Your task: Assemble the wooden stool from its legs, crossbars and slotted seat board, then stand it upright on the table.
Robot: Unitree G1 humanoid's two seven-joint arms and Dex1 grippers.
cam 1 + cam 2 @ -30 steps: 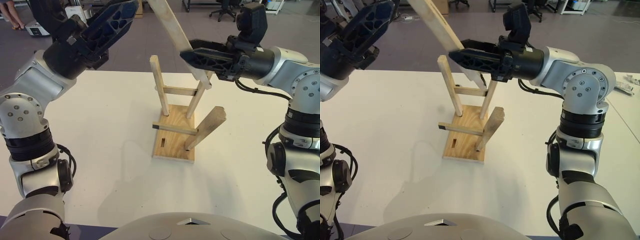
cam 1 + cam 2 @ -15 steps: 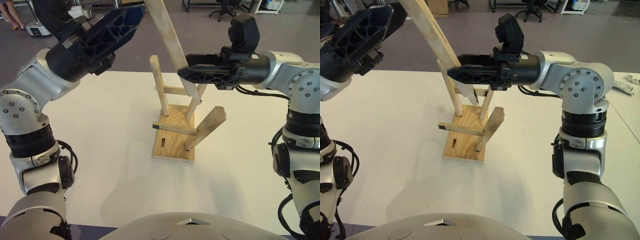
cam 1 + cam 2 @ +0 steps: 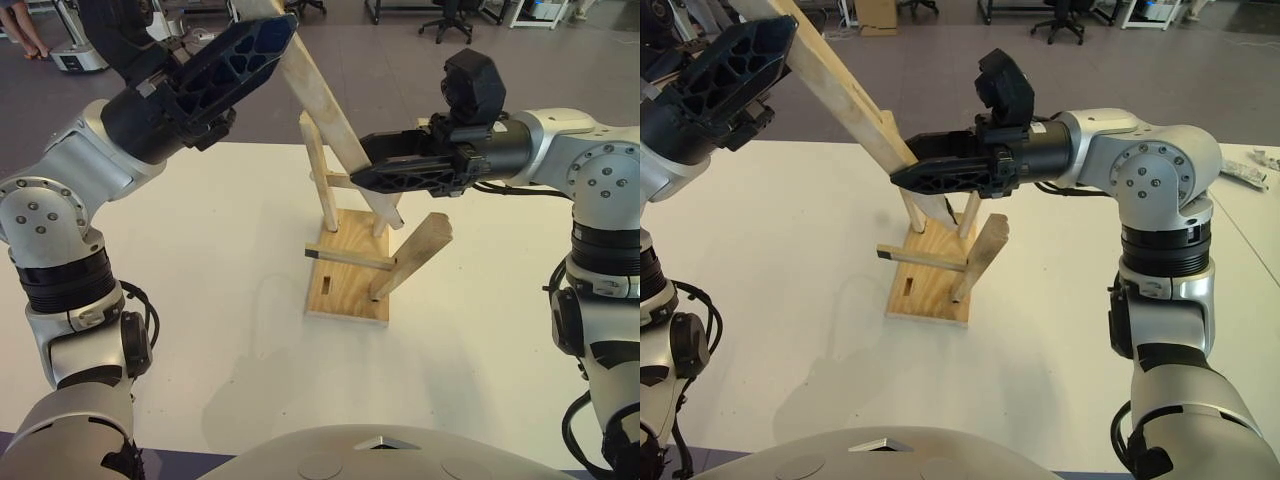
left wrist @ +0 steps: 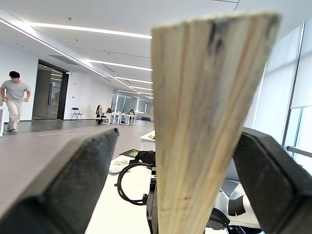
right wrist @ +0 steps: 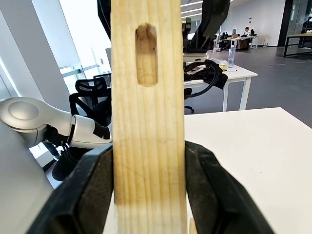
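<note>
Right pincer (image 3: 365, 172) clamped on tilted leg (image 3: 325, 100), left pincer (image 3: 275, 30) apart around its top, arms raised

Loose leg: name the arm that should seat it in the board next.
Left, most likely. The right gripper is shut on the leg near its lower end, which hangs high above the board. The left gripper stands open around the leg's top, about to grip.
</note>
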